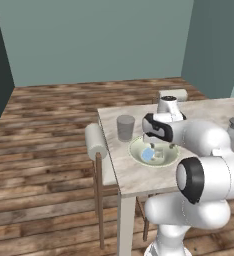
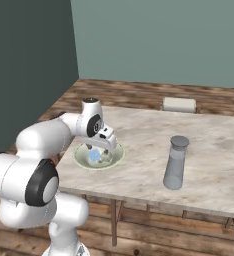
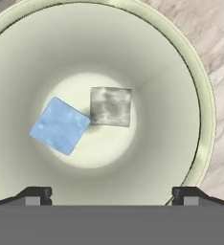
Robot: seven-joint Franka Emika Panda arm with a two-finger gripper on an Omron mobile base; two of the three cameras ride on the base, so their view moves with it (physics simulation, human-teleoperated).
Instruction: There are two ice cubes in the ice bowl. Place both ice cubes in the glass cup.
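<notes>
The pale greenish-cream ice bowl (image 3: 200, 119) lies straight below my hand. Two ice cubes rest on its floor, touching at a corner: a pale blue one (image 3: 60, 125) and a whitish-clear one (image 3: 111, 106). My gripper (image 3: 112, 194) is open, its fingertips (image 3: 35, 194) wide apart with nothing between them. From the left base view the gripper (image 1: 161, 146) hangs just above the bowl (image 1: 136, 145), where the blue cube (image 1: 148, 154) shows. The grey glass cup (image 1: 125, 127) stands upright beside the bowl, toward the table's left edge. In the right base view the gripper (image 2: 101, 149) hovers over the bowl (image 2: 81, 159).
The marble table (image 1: 134, 175) also carries a tall slim capped grey bottle (image 2: 176, 162), well right of the bowl. A chair with a padded back (image 1: 95, 141) stands at the table's left edge, and another (image 2: 179, 104) at the far side. Wooden floor surrounds the table.
</notes>
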